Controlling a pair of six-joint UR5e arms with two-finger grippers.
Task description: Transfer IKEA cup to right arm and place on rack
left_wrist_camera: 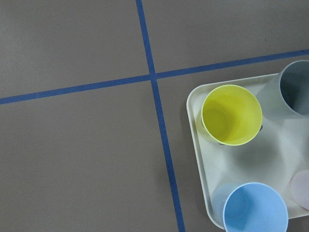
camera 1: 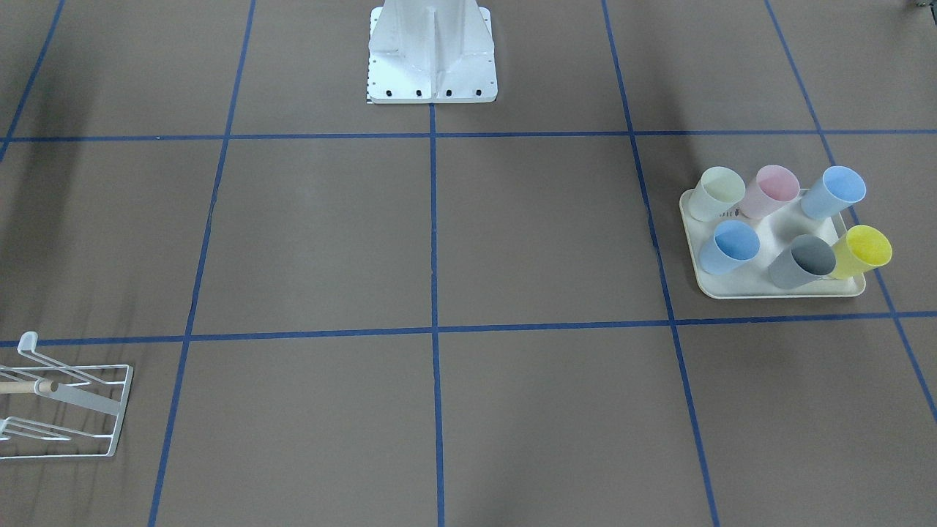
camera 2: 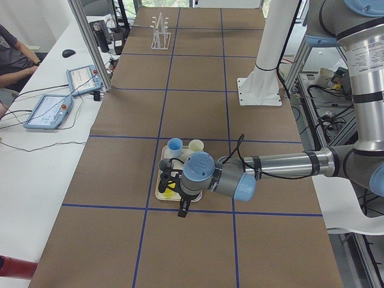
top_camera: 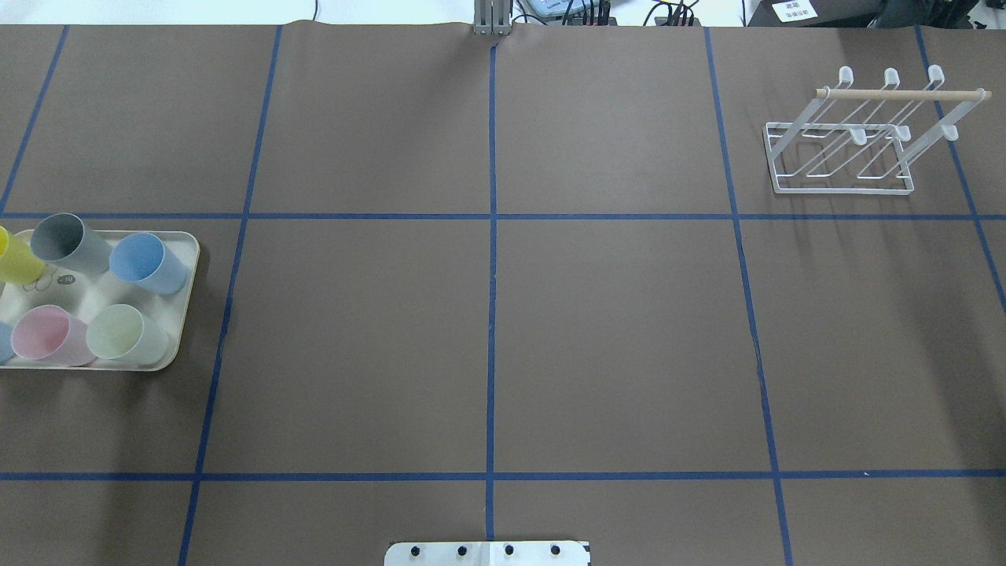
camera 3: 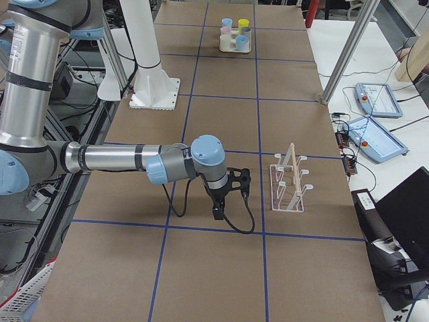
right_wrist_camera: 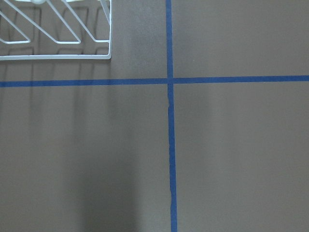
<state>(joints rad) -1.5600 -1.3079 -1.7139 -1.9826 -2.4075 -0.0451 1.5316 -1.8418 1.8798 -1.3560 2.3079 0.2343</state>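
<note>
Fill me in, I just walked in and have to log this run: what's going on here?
The transfer has not started. Six cups stand on the cream tray. The left end effector hovers over the tray's edge near the yellow cup. The right end effector hovers beside the white rack, which carries no cup. Both end effectors are open.
</note>
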